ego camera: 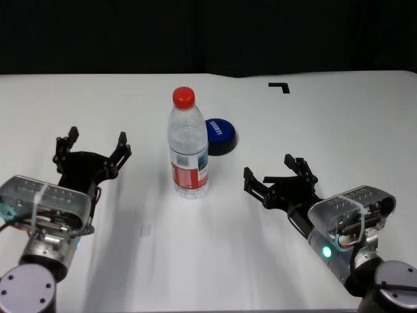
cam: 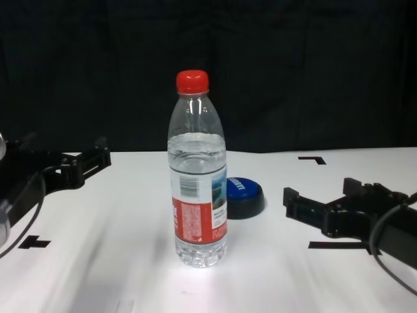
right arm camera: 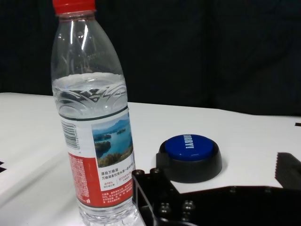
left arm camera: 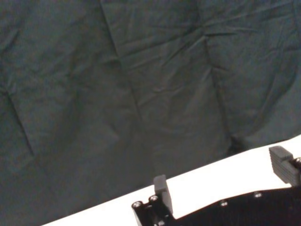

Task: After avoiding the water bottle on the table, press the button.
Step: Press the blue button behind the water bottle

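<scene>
The water bottle (ego camera: 189, 147), clear with a red cap and a red, white and blue label, stands upright at the middle of the white table (ego camera: 339, 124). The blue dome button (ego camera: 219, 135) on its black base sits just behind the bottle, to its right. My right gripper (ego camera: 273, 171) is open and empty, low over the table to the right of the bottle and nearer me than the button. My left gripper (ego camera: 95, 142) is open and empty to the left of the bottle. In the right wrist view the bottle (right arm camera: 94, 122) stands close by and the button (right arm camera: 190, 157) lies beyond the fingers.
A black corner tape mark (ego camera: 280, 86) lies at the back right. In the chest view black tape marks lie at the front left (cam: 34, 243) and front right (cam: 332, 245). A dark curtain (left arm camera: 141, 84) hangs behind the table's far edge.
</scene>
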